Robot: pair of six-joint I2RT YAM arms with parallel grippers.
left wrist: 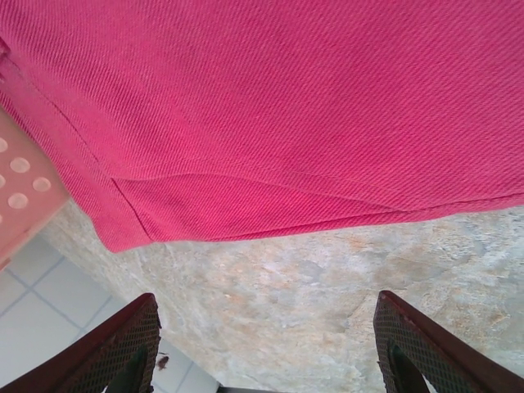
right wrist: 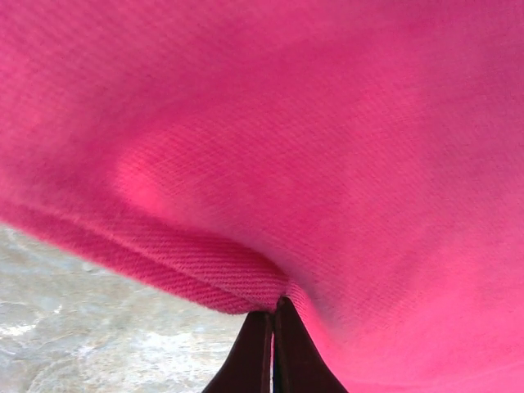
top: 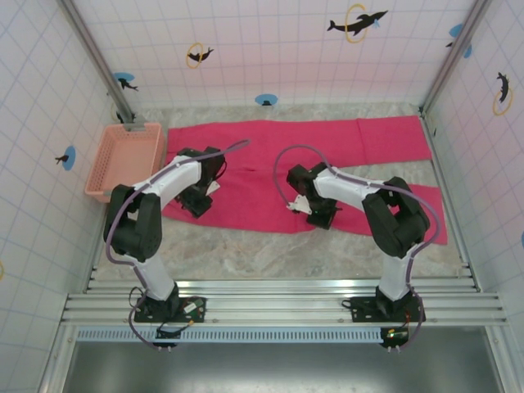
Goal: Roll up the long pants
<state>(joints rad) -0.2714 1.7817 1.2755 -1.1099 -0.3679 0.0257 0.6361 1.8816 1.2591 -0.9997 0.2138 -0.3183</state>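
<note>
The right gripper [right wrist: 275, 315] is clenched on the near hem of the pants [right wrist: 327, 164], its two dark fingers pressed together with a rolled lip of pink-red cloth bunched just above them at 12 o'clock. The left gripper [left wrist: 268, 301] is released, its fingers [left wrist: 123, 352] spread wide over bare stone table [left wrist: 311, 286] and touching no cloth; the pants' stitched edge runs across at 12 o'clock, just beyond the tips. In the left wrist view a corner of the pale pink basket [top: 100, 178] shows at 9 o'clock, close beside the pants' corner. From above, the basket sits at 10 o'clock of the left gripper against the tiled wall, its lattice floor open to view. The pants lie flat across the far half of the table, one end just beside the basket. One leg stretches toward 2 o'clock along the back wall and the other toward 3 o'clock, partly covered by the right arm. Both grippers are at the garment's near edge, well apart from each other.
</note>
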